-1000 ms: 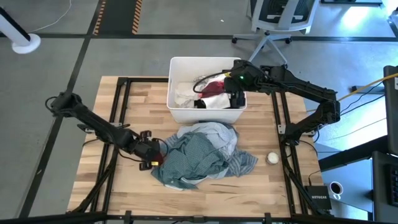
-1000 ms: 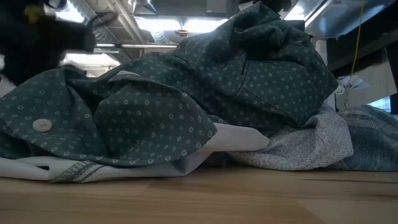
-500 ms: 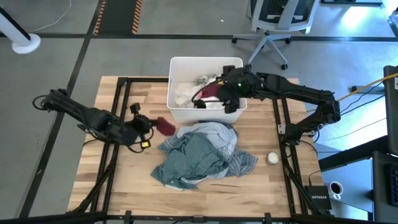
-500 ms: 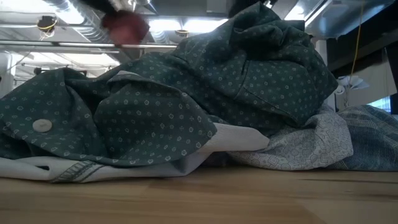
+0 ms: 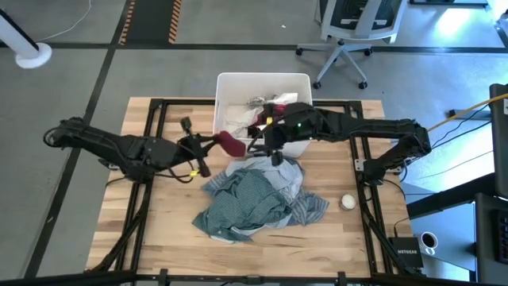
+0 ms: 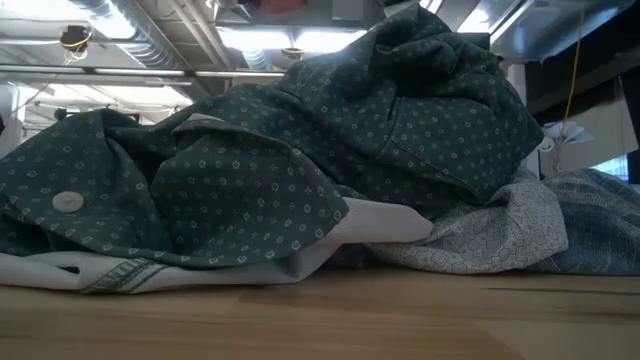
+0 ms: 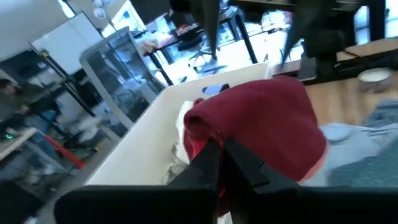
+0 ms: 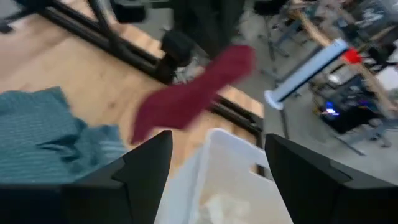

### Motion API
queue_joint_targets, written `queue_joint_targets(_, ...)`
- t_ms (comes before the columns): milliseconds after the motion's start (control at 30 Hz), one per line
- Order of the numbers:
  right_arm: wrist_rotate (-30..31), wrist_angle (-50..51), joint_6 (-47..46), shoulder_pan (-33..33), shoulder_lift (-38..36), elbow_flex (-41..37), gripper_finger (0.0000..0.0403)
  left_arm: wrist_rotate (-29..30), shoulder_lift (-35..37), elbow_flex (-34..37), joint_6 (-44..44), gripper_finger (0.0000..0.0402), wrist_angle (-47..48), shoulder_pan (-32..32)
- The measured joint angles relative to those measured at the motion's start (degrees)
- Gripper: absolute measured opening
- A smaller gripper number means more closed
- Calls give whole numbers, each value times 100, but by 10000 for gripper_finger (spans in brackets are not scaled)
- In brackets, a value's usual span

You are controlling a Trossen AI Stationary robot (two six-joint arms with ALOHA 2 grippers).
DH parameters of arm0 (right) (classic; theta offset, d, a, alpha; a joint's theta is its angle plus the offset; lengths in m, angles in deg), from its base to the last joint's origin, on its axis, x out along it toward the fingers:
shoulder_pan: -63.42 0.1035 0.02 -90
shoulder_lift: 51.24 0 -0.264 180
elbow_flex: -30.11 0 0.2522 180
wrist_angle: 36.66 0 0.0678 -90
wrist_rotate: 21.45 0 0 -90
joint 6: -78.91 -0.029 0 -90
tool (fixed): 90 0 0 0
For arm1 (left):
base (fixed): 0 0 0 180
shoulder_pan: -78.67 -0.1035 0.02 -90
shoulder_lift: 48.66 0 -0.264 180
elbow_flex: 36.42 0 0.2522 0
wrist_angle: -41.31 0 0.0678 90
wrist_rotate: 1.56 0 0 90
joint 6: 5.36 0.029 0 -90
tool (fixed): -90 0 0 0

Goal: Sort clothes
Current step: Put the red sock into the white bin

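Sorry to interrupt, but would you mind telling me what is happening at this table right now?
The robot is sorting clothes. Its left gripper is shut on a small red garment, holding it in the air beside the white tub. The right gripper hangs open at the tub's front edge. A pile of blue-green shirts lies on the table.

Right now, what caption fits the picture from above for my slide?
Left tool carries a small red cloth garment toward the white rectangular plastic tub; the open right tool moves in toward the garment.
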Motion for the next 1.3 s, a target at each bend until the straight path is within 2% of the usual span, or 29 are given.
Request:
queue_joint_targets(100, -72, -139, -115, 117, 161, 0, 276, -12, -227, 0, 202, 2, -303, -126)
queue_joint_targets(267, 481, -190, -396, 140, 434, 0, 276, -62, -525, 0, 241, 4, -417, -193)
queue_joint_targets(433, -231, -512, -433, 146, 663, 0, 276, -66, -599, 2, 253, 4, -458, -191)
queue_joint_targets(600, 7, -720, -449, 215, 761, 2, 270, -60, -595, 2, 249, 5, -617, -180)
queue_joint_targets(733, 83, -876, -408, 202, 764, 2, 218, -229, -593, 2, 52, 5, -655, -194)
queue_joint_targets(1033, 440, -979, 22, 206, 764, 4, 24, -304, -591, 2, -307, 7, -606, -213)
queue_joint_targets(1100, 557, -988, 188, 208, 757, 4, 16, -303, -591, 2, -471, 13, -542, -203)
queue_joint_targets(1167, 679, -954, 223, 212, 757, 52, 30, -304, -591, 2, -667, 27, -435, -202)
queue_joint_targets(1300, 909, -713, 372, 210, 753, 314, 41, -305, -593, 2, -918, 73, -333, -224)
